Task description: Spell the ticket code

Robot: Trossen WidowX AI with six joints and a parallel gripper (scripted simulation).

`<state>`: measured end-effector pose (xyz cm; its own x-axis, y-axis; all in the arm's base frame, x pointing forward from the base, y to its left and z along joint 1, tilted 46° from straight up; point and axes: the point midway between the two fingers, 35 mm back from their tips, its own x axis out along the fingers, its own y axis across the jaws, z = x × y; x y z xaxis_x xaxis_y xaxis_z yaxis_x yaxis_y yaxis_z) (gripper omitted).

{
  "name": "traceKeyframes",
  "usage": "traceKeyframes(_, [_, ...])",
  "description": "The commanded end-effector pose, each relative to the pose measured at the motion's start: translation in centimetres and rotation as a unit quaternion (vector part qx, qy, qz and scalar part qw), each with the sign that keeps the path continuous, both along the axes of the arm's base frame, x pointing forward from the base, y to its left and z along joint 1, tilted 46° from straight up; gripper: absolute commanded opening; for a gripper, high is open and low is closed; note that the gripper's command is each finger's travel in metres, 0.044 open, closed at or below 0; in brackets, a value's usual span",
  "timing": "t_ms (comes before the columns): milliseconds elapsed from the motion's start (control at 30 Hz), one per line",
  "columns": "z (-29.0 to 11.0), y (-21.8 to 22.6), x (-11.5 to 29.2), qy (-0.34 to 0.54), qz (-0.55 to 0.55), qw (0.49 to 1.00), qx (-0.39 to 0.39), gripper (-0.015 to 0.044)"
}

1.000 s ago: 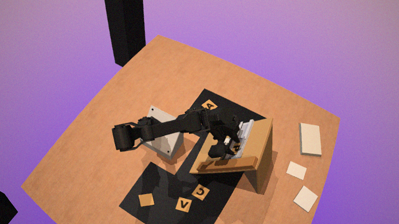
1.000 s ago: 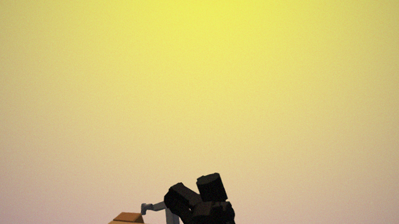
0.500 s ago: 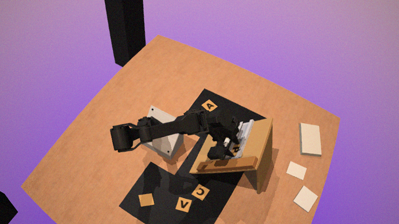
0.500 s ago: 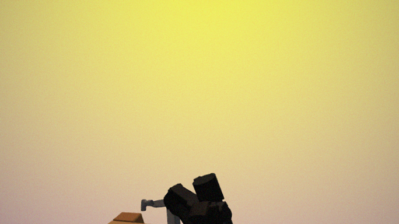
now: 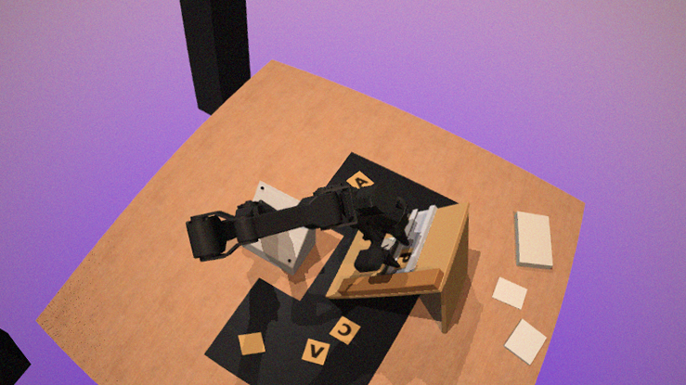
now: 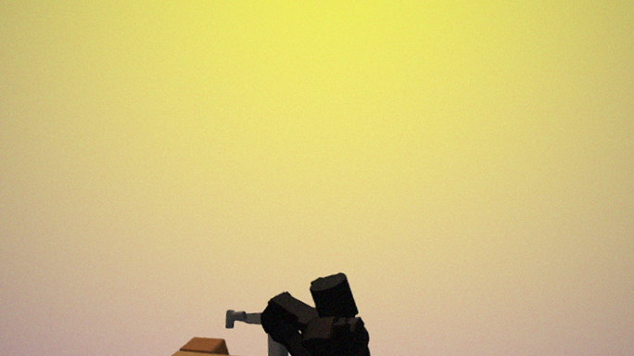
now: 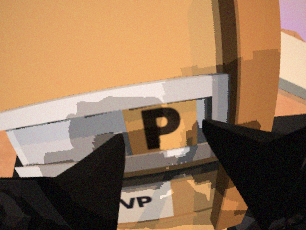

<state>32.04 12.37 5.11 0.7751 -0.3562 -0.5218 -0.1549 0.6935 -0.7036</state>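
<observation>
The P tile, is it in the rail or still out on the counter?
In. The orange square P tile sits inside the grey letter rail on the tilted wooden board, between the black gripper fingers.
</observation>
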Motion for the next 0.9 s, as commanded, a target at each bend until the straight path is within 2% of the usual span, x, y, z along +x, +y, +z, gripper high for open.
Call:
traceKeyframes(0, [0.4,0.3,-0.4,-0.002,0.0,1.0,0.001,0.0295])
traceKeyframes(867, [1.0,0.8,-1.8,-0.002,0.0,1.0,0.001,0.0295])
